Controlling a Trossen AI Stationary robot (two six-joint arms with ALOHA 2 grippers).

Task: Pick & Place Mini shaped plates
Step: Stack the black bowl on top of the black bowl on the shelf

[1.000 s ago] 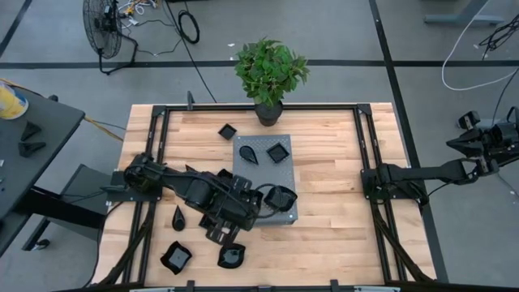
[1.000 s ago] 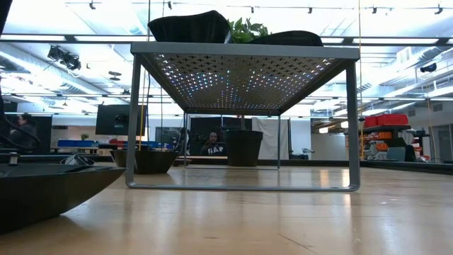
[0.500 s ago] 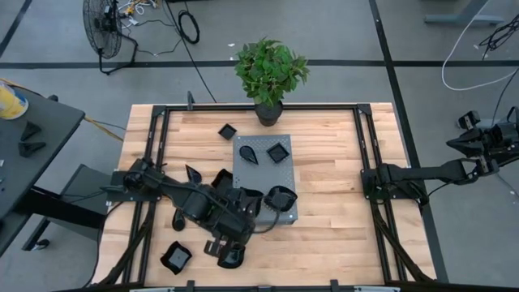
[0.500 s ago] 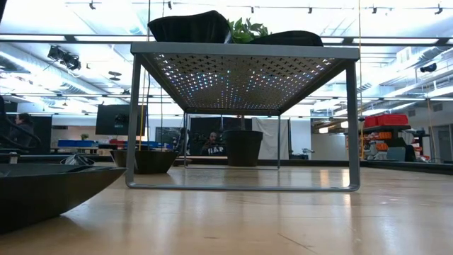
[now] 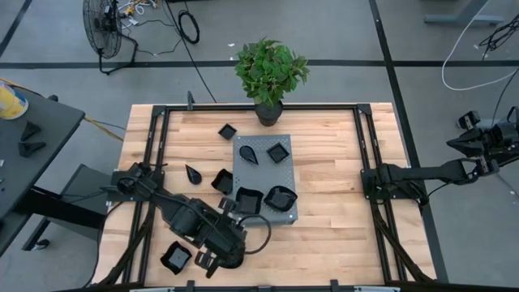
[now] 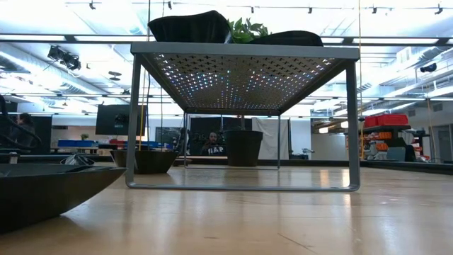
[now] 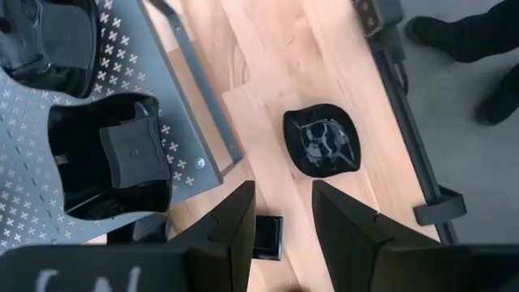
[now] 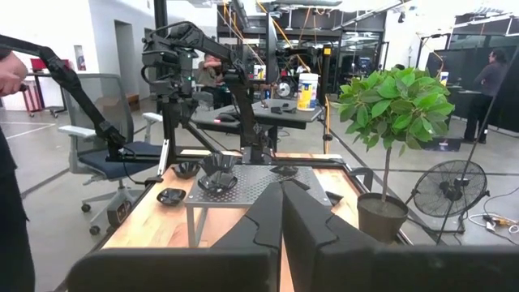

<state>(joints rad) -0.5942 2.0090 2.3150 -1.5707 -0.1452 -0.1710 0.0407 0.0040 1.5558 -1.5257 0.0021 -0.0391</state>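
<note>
Several glossy black mini shaped plates lie about. Some rest on the raised grey perforated slab [image 5: 265,174], among them a wavy square one [image 5: 247,200] and a rounded one [image 5: 280,196]. Others lie flat on the wooden table, such as a teardrop [image 5: 193,173] and a square [image 5: 176,256]. My left gripper [image 5: 213,259] hangs open, pointing steeply down, at the near edge. In the left wrist view a rounded plate [image 7: 322,142] lies on the wood just beyond my left gripper [image 7: 282,212], untouched. My right gripper [image 8: 281,212] is shut, held level beyond the table's right edge.
A potted plant [image 5: 270,73] stands at the table's far edge. Black frame rails [image 5: 154,154] run along the table's sides. The slab stands on thin legs [image 6: 352,127], with room beneath it. A person's arm [image 8: 12,73] shows beyond the table.
My left gripper has swung from the slab's near left corner toward the table's near edge, and its wrist has rolled a little. It now stands by the rounded plate there. The wavy square plate on the slab is now uncovered.
</note>
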